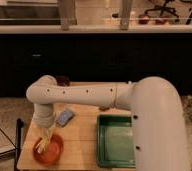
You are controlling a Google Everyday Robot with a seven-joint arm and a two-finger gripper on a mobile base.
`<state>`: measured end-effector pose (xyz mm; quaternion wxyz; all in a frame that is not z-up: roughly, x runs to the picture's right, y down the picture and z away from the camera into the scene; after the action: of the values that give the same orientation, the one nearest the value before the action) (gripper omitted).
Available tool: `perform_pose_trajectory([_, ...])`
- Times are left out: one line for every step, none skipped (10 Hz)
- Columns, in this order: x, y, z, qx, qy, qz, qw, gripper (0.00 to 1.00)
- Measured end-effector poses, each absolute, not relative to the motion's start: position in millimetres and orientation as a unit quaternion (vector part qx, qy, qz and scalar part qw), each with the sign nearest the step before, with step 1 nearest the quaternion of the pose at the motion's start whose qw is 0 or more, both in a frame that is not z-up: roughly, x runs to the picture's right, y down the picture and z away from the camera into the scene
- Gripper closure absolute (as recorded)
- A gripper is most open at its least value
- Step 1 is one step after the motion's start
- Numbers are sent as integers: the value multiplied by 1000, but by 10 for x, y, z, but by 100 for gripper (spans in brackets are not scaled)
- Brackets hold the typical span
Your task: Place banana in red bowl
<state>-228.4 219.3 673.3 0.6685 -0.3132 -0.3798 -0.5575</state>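
The red bowl (50, 150) sits at the front left of the wooden table (81, 135). My gripper (44, 137) hangs at a slant over the bowl, at the end of the white arm (89, 95). The pale-yellow banana (42, 144) hangs from the gripper, its lower end inside the bowl's rim. The gripper is shut on the banana's upper end.
A rectangular green tray (116, 140) lies at the table's right. A small blue-grey packet (65, 117) lies behind the bowl. A dark object (63, 80) stands at the back left of the table. A dark counter runs behind the table.
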Motion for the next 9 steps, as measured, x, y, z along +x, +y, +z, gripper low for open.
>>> perform_pose_trajectory([-2281, 2210, 6727, -313, -385, -563, 661, 85])
perform_pose_trajectory([-2283, 2226, 6718, -314, -391, -569, 652, 75])
perform_pose_trajectory([-2289, 2245, 6712, -315, -397, -574, 644, 63])
perform_pose_trajectory([-2295, 2259, 6708, -317, -400, -577, 638, 53])
perform_pose_trajectory([-2296, 2268, 6710, -319, -401, -578, 635, 45])
perform_pose_trajectory([-2303, 2282, 6713, -322, -402, -580, 631, 35])
perform_pose_trajectory([-2314, 2298, 6716, -325, -404, -582, 627, 25])
perform_pose_trajectory([-2326, 2308, 6717, -327, -405, -583, 624, 21])
perform_pose_trajectory([-2335, 2317, 6719, -329, -406, -584, 621, 20])
